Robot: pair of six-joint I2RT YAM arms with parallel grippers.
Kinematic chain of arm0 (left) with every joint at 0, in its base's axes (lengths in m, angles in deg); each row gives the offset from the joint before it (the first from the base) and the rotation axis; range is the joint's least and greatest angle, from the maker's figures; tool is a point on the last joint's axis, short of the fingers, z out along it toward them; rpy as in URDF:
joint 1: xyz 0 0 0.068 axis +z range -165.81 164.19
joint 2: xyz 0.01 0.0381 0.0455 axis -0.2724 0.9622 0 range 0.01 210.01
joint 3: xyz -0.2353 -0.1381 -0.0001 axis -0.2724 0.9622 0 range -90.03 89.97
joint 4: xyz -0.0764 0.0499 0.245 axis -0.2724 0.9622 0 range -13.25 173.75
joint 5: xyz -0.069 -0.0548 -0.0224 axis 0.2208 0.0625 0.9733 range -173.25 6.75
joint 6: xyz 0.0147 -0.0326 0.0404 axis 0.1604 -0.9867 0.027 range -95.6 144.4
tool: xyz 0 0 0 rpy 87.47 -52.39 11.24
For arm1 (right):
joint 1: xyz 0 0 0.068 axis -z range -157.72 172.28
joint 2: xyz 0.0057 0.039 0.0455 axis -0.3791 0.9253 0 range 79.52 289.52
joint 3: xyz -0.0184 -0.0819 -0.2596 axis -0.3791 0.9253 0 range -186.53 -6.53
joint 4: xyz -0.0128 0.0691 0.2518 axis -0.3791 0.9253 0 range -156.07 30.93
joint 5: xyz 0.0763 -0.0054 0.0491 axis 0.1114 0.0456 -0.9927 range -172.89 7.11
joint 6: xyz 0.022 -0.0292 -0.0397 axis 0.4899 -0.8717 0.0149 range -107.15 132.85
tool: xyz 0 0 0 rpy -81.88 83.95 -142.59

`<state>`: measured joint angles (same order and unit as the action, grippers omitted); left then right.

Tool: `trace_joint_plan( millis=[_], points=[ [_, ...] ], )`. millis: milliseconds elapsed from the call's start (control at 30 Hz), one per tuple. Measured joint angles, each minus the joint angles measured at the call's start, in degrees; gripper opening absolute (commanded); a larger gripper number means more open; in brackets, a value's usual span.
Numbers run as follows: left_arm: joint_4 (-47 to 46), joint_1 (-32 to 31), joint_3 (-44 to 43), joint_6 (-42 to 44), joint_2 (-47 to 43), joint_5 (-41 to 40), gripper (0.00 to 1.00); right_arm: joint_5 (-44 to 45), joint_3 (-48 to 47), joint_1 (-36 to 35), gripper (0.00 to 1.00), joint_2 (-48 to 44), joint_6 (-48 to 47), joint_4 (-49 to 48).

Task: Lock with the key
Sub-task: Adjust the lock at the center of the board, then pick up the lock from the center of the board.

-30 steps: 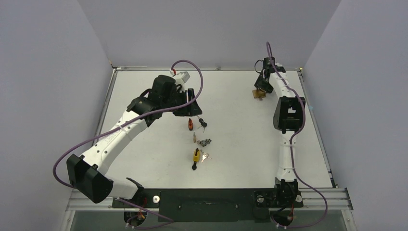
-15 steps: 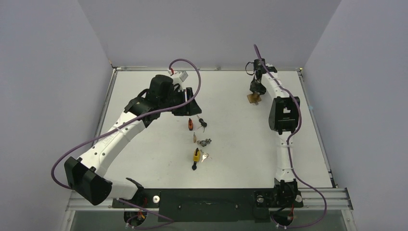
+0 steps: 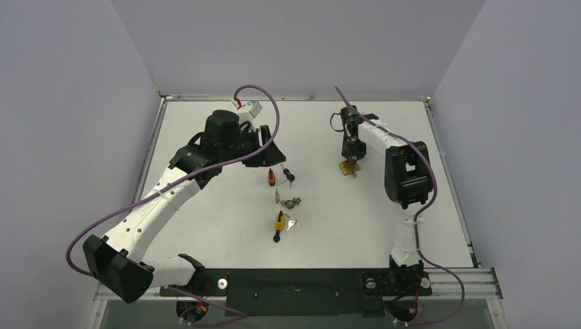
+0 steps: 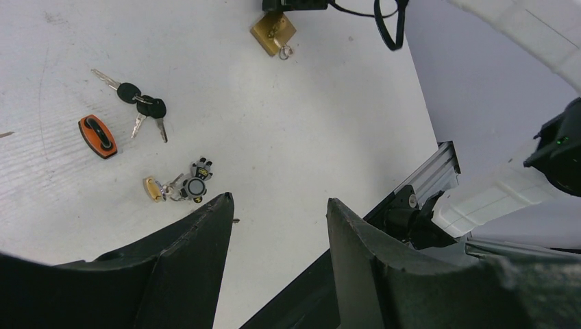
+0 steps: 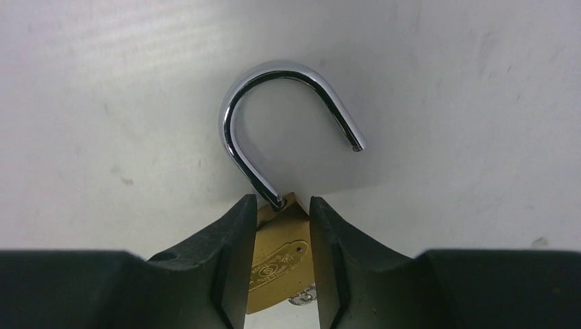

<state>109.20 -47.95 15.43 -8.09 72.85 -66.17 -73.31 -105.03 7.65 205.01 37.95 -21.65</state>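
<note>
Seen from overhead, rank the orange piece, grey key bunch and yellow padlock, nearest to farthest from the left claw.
1. Orange piece, right beside the left gripper.
2. Grey key bunch, further toward the bases.
3. Yellow padlock, closest to the bases.

My gripper [image 4: 279, 204] stands wide apart at the bottom of the frame, gripping nothing. On the white table [image 4: 329, 130] an orange lock [image 4: 96, 136] lies at left, black-headed keys [image 4: 140, 107] above it, a small key bunch [image 4: 179, 188] near my fingertip, a brass padlock [image 4: 273, 32] top centre
</note>
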Motion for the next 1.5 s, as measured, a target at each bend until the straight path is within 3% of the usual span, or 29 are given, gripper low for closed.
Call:
trace_joint_plan(
  millis=[200,367,633,1500],
  points=[
    [-1.1,0.0,1.5,-0.5,0.0,0.6,0.5,-0.5,15.8,-4.1,0.31,-10.2,0.9,-3.9],
    [-1.7,0.1,2.0,-0.8,-0.1,0.8,0.5,-0.5,23.1,-5.6,0.44,-17.0,2.1,-5.4],
    [-1.9,0.2,2.1,-0.9,-0.1,0.8,0.5,1.3,23.7,-5.2,0.53,-21.4,2.5,-9.8],
    [-1.8,0.8,2.1,-0.9,-0.1,0.7,0.5,1.9,25.2,-5.6,0.47,-19.1,-1.2,-14.1]
  ],
)
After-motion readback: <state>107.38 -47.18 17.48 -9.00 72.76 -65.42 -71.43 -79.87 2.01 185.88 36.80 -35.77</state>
